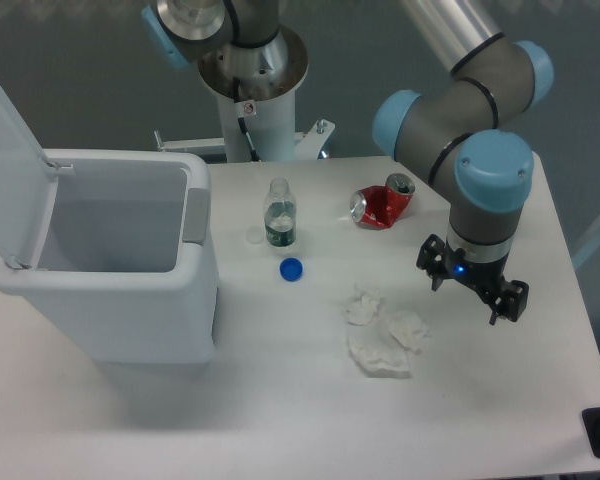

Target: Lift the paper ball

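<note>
The paper ball [380,355] is a wide, flat, crumpled white wad lying on the white table [280,400], in front of centre. Two smaller, rounder white wads lie close behind it, one [363,307] at its back left and one [408,328] at its back right. My gripper [472,282] hangs pointing down over the table to the right of the wads, about a gripper's width from the nearest one. Its black fingers stand apart and hold nothing.
A white bin [120,260] with its lid open stands at the left. A small clear bottle [280,215] stands upright behind a blue cap [291,269]. A crushed red can [382,203] lies at the back. The table's right edge runs close to the gripper.
</note>
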Motion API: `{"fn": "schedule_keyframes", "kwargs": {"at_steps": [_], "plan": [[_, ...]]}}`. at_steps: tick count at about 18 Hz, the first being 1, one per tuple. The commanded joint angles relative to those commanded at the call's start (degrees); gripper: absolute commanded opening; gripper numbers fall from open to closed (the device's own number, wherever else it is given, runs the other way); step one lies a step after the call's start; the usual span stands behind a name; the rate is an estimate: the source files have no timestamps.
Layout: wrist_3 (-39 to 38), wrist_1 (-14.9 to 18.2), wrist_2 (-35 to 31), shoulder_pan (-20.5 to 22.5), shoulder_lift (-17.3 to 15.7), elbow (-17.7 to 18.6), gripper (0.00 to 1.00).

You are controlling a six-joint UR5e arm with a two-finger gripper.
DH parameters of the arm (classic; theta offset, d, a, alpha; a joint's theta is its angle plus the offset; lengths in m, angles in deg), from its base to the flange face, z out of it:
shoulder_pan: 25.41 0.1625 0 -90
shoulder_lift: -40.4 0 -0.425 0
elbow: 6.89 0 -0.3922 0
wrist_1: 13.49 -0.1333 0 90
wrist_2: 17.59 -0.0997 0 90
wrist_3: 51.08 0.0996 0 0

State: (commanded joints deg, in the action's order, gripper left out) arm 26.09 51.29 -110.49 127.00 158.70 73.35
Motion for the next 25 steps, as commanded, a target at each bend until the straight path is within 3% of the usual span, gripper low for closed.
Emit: {"fn": "schedule_keyframes", "kwargs": {"at_steps": [3,6,7,9,10,25], "plan": [[-0.7,-0.3,1.7,-0.3,0.0,0.3,1.00],[-0.8,-2.8,3.3,-1.0,0.3,1.7,1.00],[-1.4,-5.0,4.4,-1.1,0.4,3.6,1.00],[-5.1,-12.5,8.4,-1.3,0.2,7.6,1.00],[-6.1,-14.2,9.3,-1.4,0.2,9.0,1.00],[-9.2,-14.2,9.4,-5.5,6.1,11.0,1.00]]}}
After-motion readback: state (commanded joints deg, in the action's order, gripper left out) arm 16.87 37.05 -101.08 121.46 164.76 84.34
